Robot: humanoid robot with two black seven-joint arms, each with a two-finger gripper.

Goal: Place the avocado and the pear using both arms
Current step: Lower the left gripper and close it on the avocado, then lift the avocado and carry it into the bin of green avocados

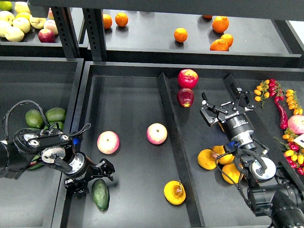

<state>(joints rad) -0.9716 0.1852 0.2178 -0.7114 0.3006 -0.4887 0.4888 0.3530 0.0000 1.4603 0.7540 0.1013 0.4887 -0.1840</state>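
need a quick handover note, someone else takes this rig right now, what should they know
Left gripper: jaws open, holding nothing, just above the avocado.
Right gripper: jaws open, empty, over the right compartment above a cluster of yellow fruit.
Avocado: lying loose at the near left of the middle tray, beside the left gripper.
Pear: lying at the near right of the same tray, stem visible, next to the divider.
Two apples also sit in that tray.
Not done yet: both fruits are still in the middle tray, neither is held.
Left: pick up and place both fruits, probably with their kinds in the side trays; confirm the placement spots.
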